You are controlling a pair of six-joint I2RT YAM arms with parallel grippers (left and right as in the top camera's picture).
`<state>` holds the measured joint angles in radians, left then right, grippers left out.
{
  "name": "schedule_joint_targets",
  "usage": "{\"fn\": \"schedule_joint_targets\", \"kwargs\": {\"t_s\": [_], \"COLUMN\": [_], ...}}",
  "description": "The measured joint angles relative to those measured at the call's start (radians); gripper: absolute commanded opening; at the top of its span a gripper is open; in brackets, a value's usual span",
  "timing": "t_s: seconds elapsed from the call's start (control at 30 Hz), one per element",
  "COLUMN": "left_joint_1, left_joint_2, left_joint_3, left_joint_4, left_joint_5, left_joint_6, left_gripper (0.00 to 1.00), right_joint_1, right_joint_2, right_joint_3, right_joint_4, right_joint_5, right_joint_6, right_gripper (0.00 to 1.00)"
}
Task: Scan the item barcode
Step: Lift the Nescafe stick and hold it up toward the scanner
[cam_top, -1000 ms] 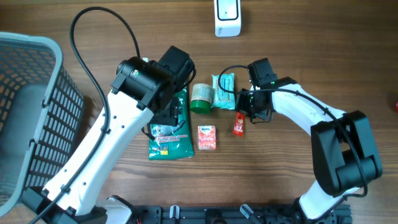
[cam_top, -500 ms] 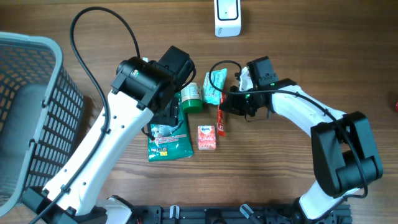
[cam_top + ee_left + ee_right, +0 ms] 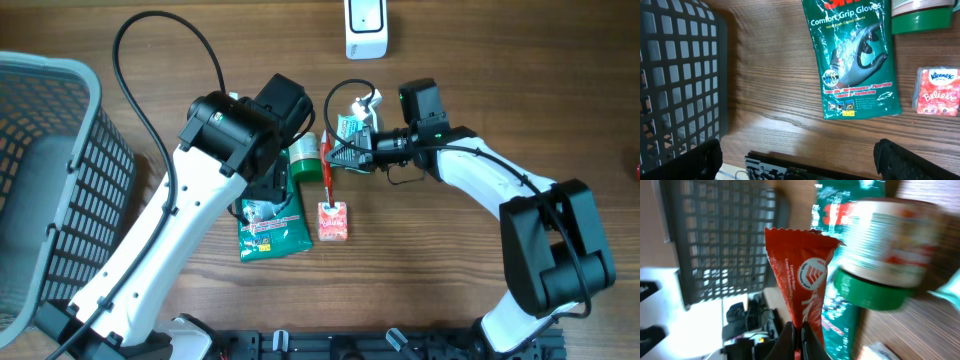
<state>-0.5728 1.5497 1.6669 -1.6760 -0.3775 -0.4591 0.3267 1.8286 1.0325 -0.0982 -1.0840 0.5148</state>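
Brown wood-grain table [image 3: 420, 285]; grey mesh basket [image 3: 60, 130] left.

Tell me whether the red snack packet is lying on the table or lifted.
Lifted. The right pincer is shut on one end of the red snack packet, which sticks out edge-on over the table.

White arm links [image 3: 150, 240] with black joints [image 3: 240, 130] and looping black cables [image 3: 160, 13]
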Motion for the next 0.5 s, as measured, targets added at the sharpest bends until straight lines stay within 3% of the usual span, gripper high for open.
{"fn": "schedule_joint_targets", "kwargs": {"t_s": [0.33, 0.4, 0.5], "left_joint_1": [0.000, 0.000, 0.000], "left_joint_2": [0.000, 0.000, 0.000], "left_joint_3": [0.000, 0.000, 0.000], "left_joint_4": [0.000, 0.000, 0.000], "left_joint_5": [0.000, 0.000, 0.000], "left_joint_6": [0.000, 0.000, 0.000], "left_gripper": [1.00, 1.00, 1.00], "right_joint_1": [0.000, 0.000, 0.000], "right_joint_2": [-0.001, -0.002, -0.003], "right_joint_3": [-0.004, -0.006, -0.011], "right_joint_4": [0.314, 0.419, 0.645], "right_joint_5": [-0.264, -0.317, -0.386], "right_joint_6": [0.007, 0.061, 0.262], "right_gripper": [0.05, 0.05, 0.05]}}
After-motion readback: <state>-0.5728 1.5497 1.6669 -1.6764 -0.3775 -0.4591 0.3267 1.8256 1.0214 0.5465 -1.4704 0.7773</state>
